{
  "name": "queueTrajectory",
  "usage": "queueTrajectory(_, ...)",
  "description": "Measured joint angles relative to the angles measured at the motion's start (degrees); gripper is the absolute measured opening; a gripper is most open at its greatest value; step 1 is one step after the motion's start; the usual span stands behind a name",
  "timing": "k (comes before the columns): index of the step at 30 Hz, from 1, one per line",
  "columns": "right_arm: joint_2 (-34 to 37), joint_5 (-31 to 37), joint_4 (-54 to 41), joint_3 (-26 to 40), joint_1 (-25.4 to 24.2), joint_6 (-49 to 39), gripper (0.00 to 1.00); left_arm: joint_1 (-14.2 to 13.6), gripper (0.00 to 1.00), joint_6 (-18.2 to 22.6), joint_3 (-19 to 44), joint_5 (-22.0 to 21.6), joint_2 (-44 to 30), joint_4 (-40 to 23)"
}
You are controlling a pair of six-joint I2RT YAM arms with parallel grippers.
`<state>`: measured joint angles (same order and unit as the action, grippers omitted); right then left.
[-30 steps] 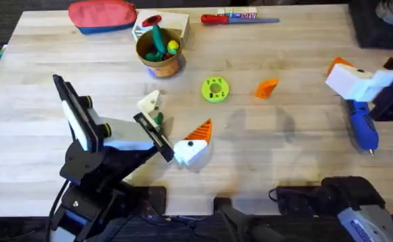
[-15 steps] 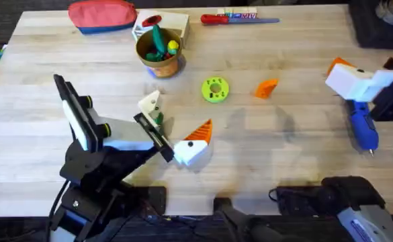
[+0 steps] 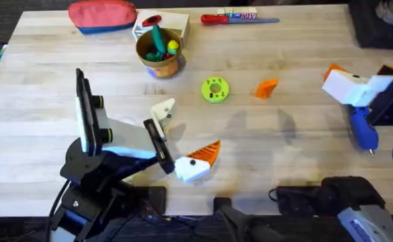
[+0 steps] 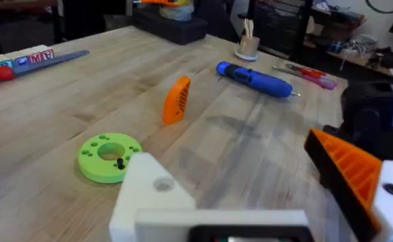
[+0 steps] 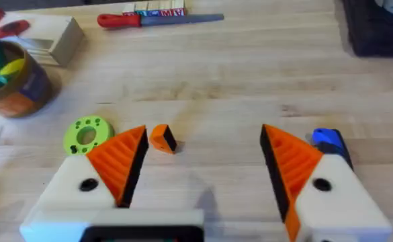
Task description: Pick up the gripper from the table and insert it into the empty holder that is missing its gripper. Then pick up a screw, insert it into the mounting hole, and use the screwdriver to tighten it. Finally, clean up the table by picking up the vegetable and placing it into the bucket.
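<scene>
- The left gripper (image 3: 179,138) is held spread wide above the bench's front middle; one finger, the holder (image 3: 162,109), apparently carries no orange pad.
- The right gripper (image 5: 199,171) is parted at the right edge, over the screwdriver (image 3: 362,128).
- The gripper (image 3: 267,88) lies mid-bench; the bucket (image 3: 159,52) stands near the far edge.

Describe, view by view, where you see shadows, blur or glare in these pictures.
Overhead: soft double shadows on the table near the loose orange gripper. Left wrist: its own near white finger is blurred, and the blue screwdriver sharp. Right wrist: mild sheen on the wood beyond the bucket.
</scene>
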<state>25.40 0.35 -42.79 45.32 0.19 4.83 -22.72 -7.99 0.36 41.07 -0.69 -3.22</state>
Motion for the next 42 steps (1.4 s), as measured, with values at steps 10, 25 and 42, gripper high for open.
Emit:
queueTrajectory(10,24.8,-5.7,-4.2,7.1,2.5,-13.5,0.991,0.0,0.988,0.0,0.0,1.6,0.0,-0.4)
queueTrajectory(25,58.1,0.5,-7.1,19.2,12.9,-36.8,0.991,0.0,0.988,0.0,0.0,1.8,0.0,-0.4)
queueTrajectory(42,64.4,1.4,-4.7,19.2,13.7,-48.0,0.631,0.0,0.988,0.0,0.0,1.8,0.0,-0.4)
